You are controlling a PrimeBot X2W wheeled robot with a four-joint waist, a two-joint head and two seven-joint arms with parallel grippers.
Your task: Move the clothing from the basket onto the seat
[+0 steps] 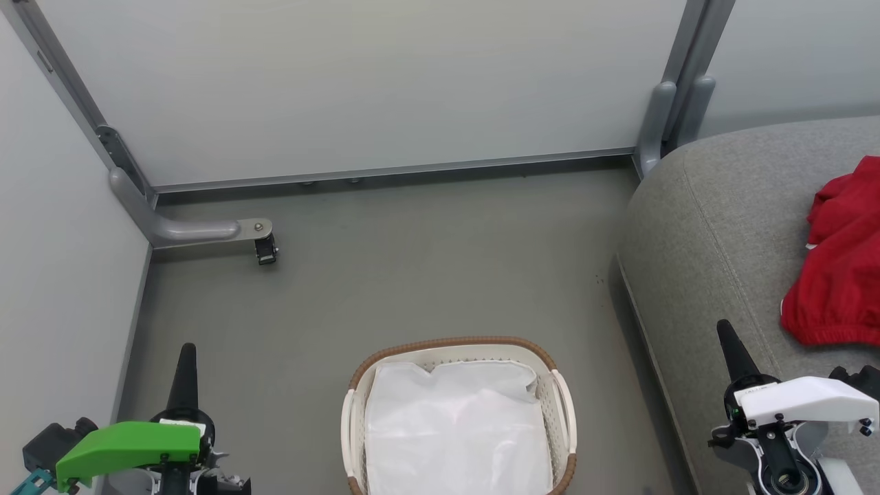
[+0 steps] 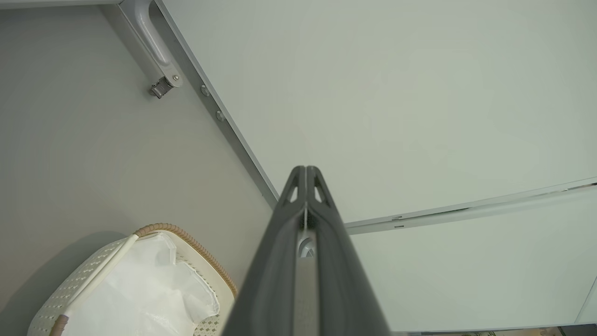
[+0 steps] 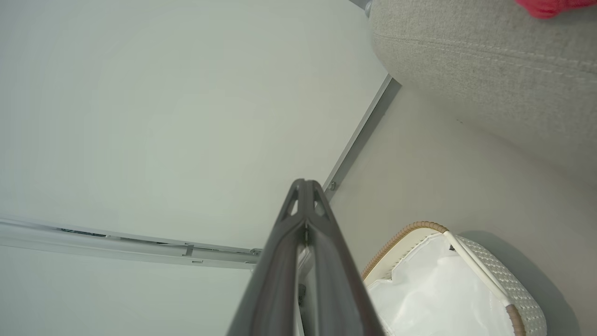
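Red clothing [image 1: 842, 261] lies bunched on the grey seat [image 1: 715, 227] at the right; a red scrap [image 3: 550, 5] also shows on the seat [image 3: 489, 60] in the right wrist view. The white basket [image 1: 564, 405] with its brown rim stands on the floor at bottom centre, holding a white liner sheet [image 1: 457, 426]. My left gripper [image 1: 186, 354] is shut and empty at the lower left, left of the basket [image 2: 84, 280]. Over the seat's front edge at the lower right, my right gripper [image 1: 727, 333] is shut and empty, apart from the clothing. Both pairs of fingers [image 2: 305, 175] [image 3: 305, 186] are pressed together.
Pale partition panels [image 1: 357, 82] close off the back and left. A grey frame foot with a small caster [image 1: 266, 249] juts onto the grey floor [image 1: 412, 275] at the back left. Another frame post [image 1: 663, 117] stands at the seat's back corner.
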